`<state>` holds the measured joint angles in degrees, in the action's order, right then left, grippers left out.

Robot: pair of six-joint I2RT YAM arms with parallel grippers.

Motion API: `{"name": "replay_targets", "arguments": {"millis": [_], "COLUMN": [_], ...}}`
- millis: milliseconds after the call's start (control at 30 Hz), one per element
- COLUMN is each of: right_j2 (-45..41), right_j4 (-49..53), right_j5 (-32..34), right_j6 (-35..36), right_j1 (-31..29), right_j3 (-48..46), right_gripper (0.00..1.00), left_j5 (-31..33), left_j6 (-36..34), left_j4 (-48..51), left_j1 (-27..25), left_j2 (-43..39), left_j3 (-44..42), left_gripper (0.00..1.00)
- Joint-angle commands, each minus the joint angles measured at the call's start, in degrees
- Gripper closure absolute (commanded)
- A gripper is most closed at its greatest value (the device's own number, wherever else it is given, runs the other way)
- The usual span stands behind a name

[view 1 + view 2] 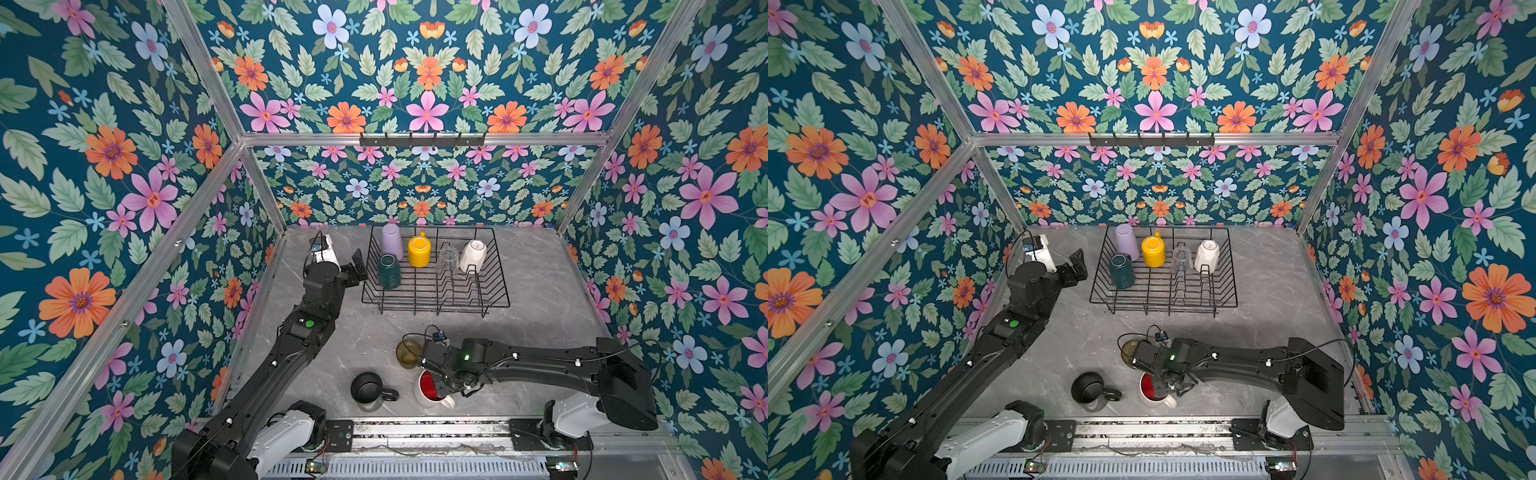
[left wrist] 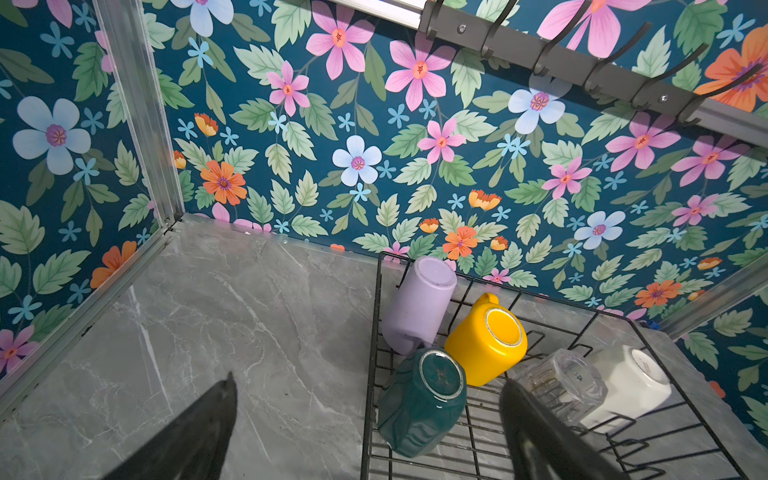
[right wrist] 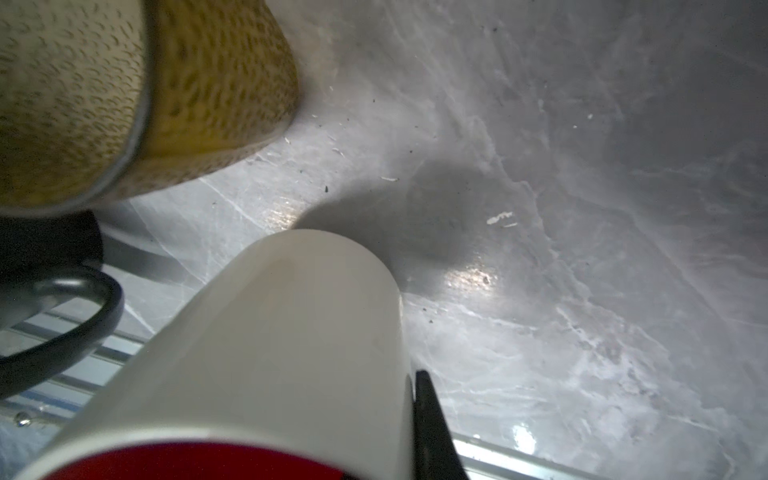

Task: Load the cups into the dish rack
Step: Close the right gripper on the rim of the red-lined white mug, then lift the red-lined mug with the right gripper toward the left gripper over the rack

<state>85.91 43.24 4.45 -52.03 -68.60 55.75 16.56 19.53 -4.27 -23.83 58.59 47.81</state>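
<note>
The black wire dish rack point(image 1: 436, 308) stands at the back. In it, bottoms up, are a lilac tumbler point(image 1: 392, 241), a yellow mug point(image 1: 419, 250), a clear glass point(image 1: 449, 255), a cream-white mug point(image 1: 473, 255) and a teal mug point(image 1: 389, 272). My left gripper point(image 1: 357, 266) hangs open just left of the rack, empty. Near the front, my right gripper point(image 1: 442, 384) is shut on the rim of the red-inside white mug point(image 1: 428, 388). One finger point(image 3: 428, 415) presses its white outer wall point(image 3: 282, 332); the other is hidden inside.
An amber glass point(image 1: 408, 354) stands upright just behind the right wrist, close to the held mug. A black mug point(image 1: 368, 387) sits to the left, its handle point(image 3: 83, 316) towards the white mug. A metal rail point(image 1: 415, 428) runs along the table's front edge.
</note>
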Motion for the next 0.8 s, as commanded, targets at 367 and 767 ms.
{"name": "replay_targets", "arguments": {"millis": [367, 767], "right_j2": [-23.6, -30.1], "right_j4": [-3.4, -22.0], "right_j5": [-8.9, -30.8], "right_j6": [5.7, 8.3], "right_j1": [18.4, 40.4], "right_j3": [-8.0, -7.2], "right_gripper": [1.00, 1.00], "left_j5": [-10.3, -48.4], "left_j6": [-1.3, -4.3], "left_j4": [-5.2, -20.7], "left_j1": [0.1, 0.1], "left_j2": [0.1, -1.5], "left_j3": [-0.4, -6.3], "left_gripper": [0.00, 0.00]}}
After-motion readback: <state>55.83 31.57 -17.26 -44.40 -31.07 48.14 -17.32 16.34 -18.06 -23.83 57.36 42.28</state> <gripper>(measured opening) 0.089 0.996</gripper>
